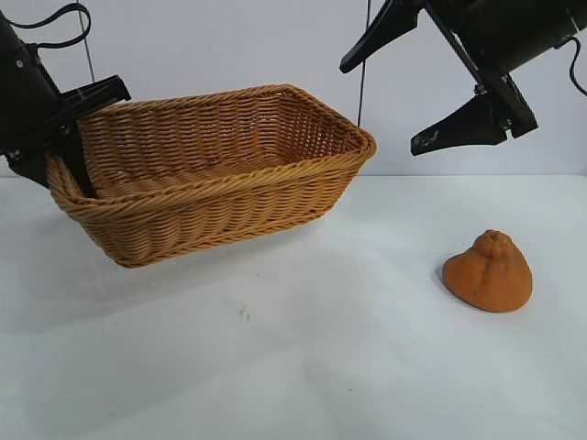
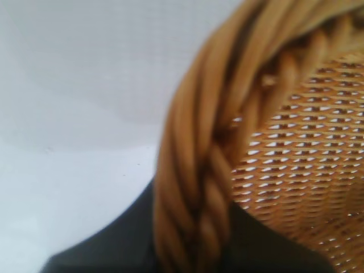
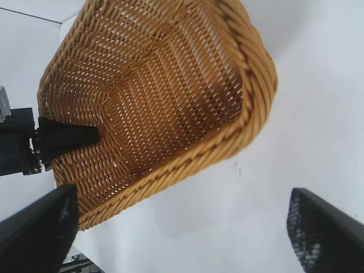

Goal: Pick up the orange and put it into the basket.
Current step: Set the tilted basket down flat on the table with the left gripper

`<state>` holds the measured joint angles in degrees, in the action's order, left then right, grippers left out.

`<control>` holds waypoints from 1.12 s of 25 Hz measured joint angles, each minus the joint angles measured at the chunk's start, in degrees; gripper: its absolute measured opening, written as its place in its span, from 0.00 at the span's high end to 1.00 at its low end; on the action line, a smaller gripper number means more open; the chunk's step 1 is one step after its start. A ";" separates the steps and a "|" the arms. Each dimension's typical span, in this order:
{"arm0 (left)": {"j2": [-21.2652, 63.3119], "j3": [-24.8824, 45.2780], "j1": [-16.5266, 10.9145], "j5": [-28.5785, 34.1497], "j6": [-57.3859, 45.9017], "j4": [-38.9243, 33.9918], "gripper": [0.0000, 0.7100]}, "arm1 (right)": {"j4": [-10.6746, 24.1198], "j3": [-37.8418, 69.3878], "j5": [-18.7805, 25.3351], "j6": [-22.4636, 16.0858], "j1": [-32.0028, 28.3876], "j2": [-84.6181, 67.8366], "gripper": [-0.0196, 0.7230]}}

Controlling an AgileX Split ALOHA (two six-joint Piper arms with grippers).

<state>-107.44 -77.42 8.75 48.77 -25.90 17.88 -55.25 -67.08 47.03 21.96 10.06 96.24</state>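
Observation:
The orange (image 1: pixel 488 272) lies alone on the white table at the front right, knobbly top upward. The wicker basket (image 1: pixel 229 174) is held up off the table at the back left, tilted so its opening faces the camera. My left gripper (image 1: pixel 81 137) is shut on the braided rim at the basket's left end; in the left wrist view the rim (image 2: pixel 193 187) runs between the dark fingers (image 2: pixel 114 250). My right gripper (image 1: pixel 379 108) hangs open high above the table, up and left of the orange, holding nothing. Its wrist view shows the basket (image 3: pixel 250 114) and both spread fingers (image 3: pixel 324 233), not the orange.
White table (image 1: pixel 303 367) runs bare between the basket and the orange and along the front. A plain white wall stands behind. The left arm's finger (image 3: pixel 68 136) reaches inside the basket's end wall in the right wrist view.

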 joint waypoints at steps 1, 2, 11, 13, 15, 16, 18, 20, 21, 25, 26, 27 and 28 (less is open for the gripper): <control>0.05 -0.07 0.00 0.15 0.76 0.00 0.88 | 0.00 0.00 0.15 0.00 0.00 0.00 0.05; 0.04 -0.11 0.00 0.37 1.37 0.05 0.88 | 0.00 0.00 0.33 0.00 0.00 0.00 0.05; -5.19 -7.39 0.05 10.43 12.31 2.15 0.88 | 0.00 0.00 0.32 0.00 0.00 0.00 0.05; -7.48 -10.04 0.37 12.44 14.67 2.51 0.88 | 0.00 0.00 0.32 0.00 0.00 0.00 0.05; -9.35 -12.09 1.15 13.37 16.54 2.63 0.88 | 0.00 0.00 0.32 0.00 0.00 0.00 0.05; -10.22 -12.56 1.61 13.36 17.07 2.70 0.88 | 0.00 0.00 0.32 0.00 0.00 0.00 0.05; -11.84 -12.85 2.86 13.03 17.60 2.76 0.88 | 0.00 0.00 0.32 0.00 0.00 0.00 0.05; -13.82 -12.85 3.90 12.31 18.20 2.75 0.88 | 0.00 0.00 0.32 0.00 0.00 0.00 0.05; -14.68 -12.85 4.37 11.73 18.60 2.75 0.88 | 0.00 0.00 0.32 0.00 0.00 0.00 0.05; -18.22 -12.85 5.01 9.89 19.65 2.95 0.88 | 0.00 0.00 0.32 0.00 0.00 0.00 0.05; -18.85 -12.85 5.01 9.65 19.86 3.01 0.88 | 0.00 0.00 0.32 0.00 0.00 0.00 0.05; -19.17 -12.85 5.01 9.51 19.98 3.13 0.88 | 0.00 0.00 0.32 0.00 0.00 0.00 0.05; -19.22 -12.85 5.01 9.08 20.16 3.13 0.88 | 0.00 0.00 0.34 0.00 0.00 0.00 0.05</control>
<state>-126.66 -90.27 13.76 57.85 -5.74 21.01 -55.25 -67.08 47.37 21.96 10.06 96.24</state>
